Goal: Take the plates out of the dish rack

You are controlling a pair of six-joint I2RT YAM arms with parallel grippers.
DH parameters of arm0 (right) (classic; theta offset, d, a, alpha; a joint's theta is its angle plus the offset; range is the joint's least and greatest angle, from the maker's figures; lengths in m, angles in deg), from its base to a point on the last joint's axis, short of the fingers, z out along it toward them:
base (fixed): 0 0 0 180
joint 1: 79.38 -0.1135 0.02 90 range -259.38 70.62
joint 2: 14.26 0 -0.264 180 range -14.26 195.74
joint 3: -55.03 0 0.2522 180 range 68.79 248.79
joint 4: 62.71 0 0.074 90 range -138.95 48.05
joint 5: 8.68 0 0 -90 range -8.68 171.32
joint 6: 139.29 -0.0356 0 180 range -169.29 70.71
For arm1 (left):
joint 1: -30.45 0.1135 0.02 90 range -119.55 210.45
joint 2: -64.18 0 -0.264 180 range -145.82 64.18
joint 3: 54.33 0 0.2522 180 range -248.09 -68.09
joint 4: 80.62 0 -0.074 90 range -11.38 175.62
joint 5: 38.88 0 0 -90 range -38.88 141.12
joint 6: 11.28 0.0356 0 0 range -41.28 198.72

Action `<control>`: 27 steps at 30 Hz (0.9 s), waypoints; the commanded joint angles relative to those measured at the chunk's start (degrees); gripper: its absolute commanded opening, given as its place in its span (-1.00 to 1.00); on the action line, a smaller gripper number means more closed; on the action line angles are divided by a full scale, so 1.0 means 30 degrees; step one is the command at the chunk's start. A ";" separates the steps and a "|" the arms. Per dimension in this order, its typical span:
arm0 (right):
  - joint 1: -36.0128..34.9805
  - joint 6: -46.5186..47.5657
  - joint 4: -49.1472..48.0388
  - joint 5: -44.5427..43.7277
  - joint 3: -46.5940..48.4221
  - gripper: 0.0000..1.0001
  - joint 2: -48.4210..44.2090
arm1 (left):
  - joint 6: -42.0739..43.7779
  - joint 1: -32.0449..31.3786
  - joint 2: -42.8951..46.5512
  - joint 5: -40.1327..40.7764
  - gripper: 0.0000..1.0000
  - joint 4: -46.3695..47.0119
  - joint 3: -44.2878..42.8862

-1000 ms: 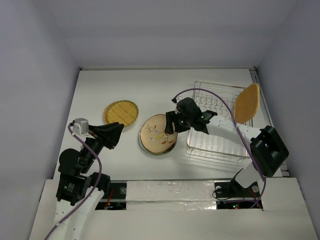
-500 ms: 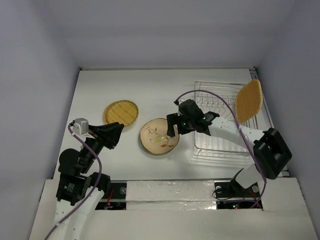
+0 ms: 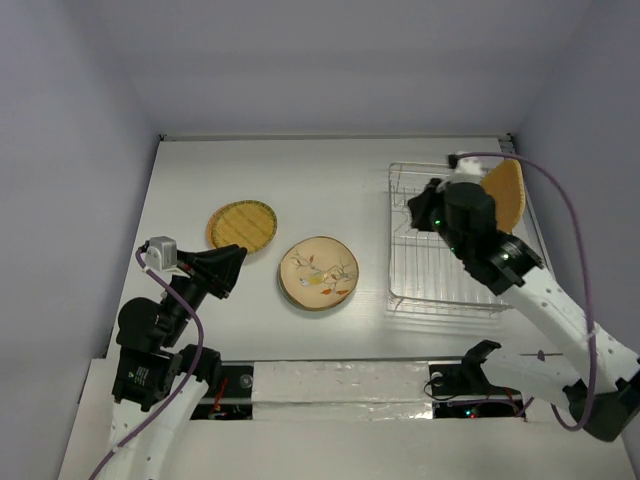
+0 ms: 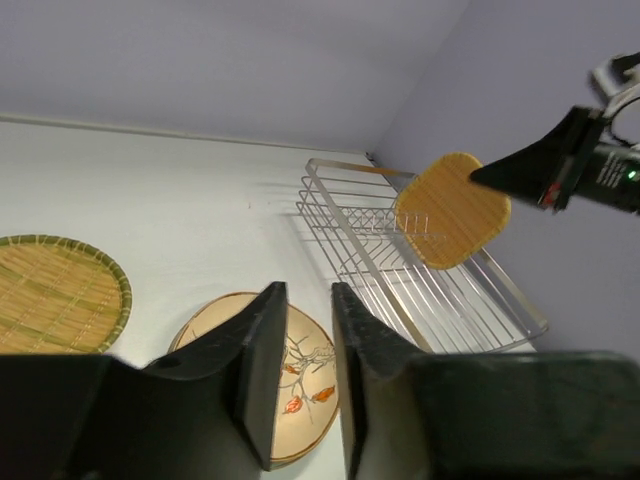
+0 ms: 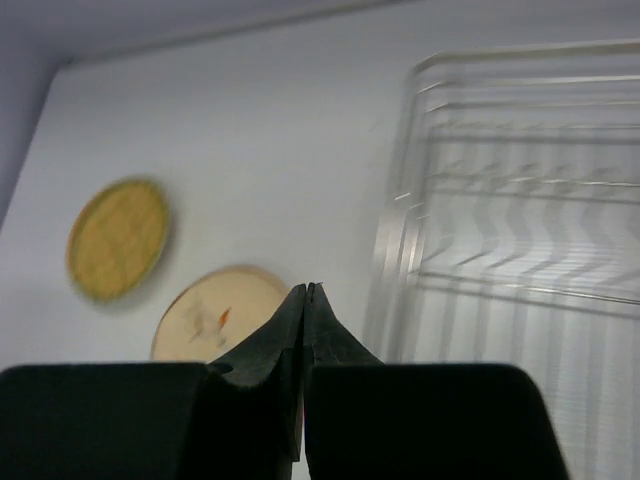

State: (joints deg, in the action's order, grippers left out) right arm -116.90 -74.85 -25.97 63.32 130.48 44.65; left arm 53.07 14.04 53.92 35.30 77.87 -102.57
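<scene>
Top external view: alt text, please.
An orange woven square plate stands on edge at the far right corner of the dish rack, the shut right gripper over the rack beside it. A round woven plate and a floral cream plate lie flat left of the rack.

Right arm [image 3: 505, 268] hides part of the orange plate [image 3: 510, 195]; rack [image 5: 520, 200] is blurred in the right wrist view.

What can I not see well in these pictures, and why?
Top view: right arm covers part of the square woven plate.
Left wrist view: left claw covers part of the floral plate; the edge cuts the round woven plate.
Right wrist view: blur smears the dish rack.
</scene>
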 commanded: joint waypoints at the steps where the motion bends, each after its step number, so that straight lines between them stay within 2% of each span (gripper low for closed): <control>1: 0.2684 -0.0093 0.2676 -0.6560 0.0939 -1.00 -0.1355 | -0.0093 -0.0099 0.0257 -0.0177 -0.59 0.0707 0.0009; 3: 0.4670 -0.0005 0.3643 -0.8230 0.1173 -1.00 -0.1678 | -0.0122 -0.0099 0.0460 -0.0119 -0.68 0.0679 -0.0020; 4: 0.5321 0.0285 0.4228 -0.8412 0.1436 -1.00 -0.1940 | -0.0093 -0.0099 0.0549 -0.0119 -0.78 0.0649 -0.0021; 5: 0.6488 0.0607 0.4466 -0.9197 0.1525 -0.85 -0.2059 | -0.0122 -0.0099 0.0724 -0.0119 -0.83 0.0678 0.0008; 6: 0.7167 0.0610 0.4468 -0.9466 0.1555 -0.84 -0.2089 | -0.0122 -0.0099 0.0812 -0.0090 -0.86 0.0649 0.0009; 7: 0.7899 0.1045 0.4613 -0.9382 0.1584 -0.41 -0.1974 | -0.0093 -0.0099 0.0900 -0.0032 -0.90 0.0649 -0.0020; 9: 0.9335 0.1399 0.4615 -0.8188 0.1760 -0.01 -0.1652 | -0.0064 -0.0331 0.1134 0.0202 -0.90 0.0474 -0.0079; 10: 1.0531 0.1749 0.4412 -0.7977 0.1702 0.31 -0.1186 | -0.0064 -0.0507 0.1193 0.0290 -0.90 0.0415 -0.0108; 12: 1.1709 0.2277 0.4060 -0.7132 0.1556 0.48 -0.0482 | -0.0093 -0.0683 0.1485 0.0466 -0.86 0.0327 -0.0137; 13: 1.2701 0.2280 0.4087 -0.6748 0.1555 0.52 -0.0043 | -0.0064 -0.0684 0.1574 0.0553 -0.83 0.0298 -0.0167; 16: 1.3295 0.2427 0.3444 -0.5723 0.1467 0.53 0.1422 | -0.0064 -0.1034 0.1984 0.0759 -0.72 0.0210 -0.0196; 18: 1.3297 0.3096 0.2482 -0.4438 0.1322 0.53 0.2154 | -0.0064 -0.1036 0.2160 0.0847 -0.70 0.0180 -0.0226; 21: 1.4203 0.3071 0.2709 -0.3992 0.1818 0.52 0.3209 | -0.0064 -0.1212 0.2248 0.0876 -0.66 0.0151 -0.0226; 27: 1.5111 0.4210 0.1542 -0.3611 0.1673 0.29 0.4618 | -0.0034 -0.1212 0.2512 0.0847 -0.64 0.0180 -0.0226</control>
State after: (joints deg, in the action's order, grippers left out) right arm -72.64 -65.39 -16.48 51.06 133.61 58.71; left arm 52.81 10.90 60.32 37.66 76.43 -102.57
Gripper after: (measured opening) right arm 0.660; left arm 0.175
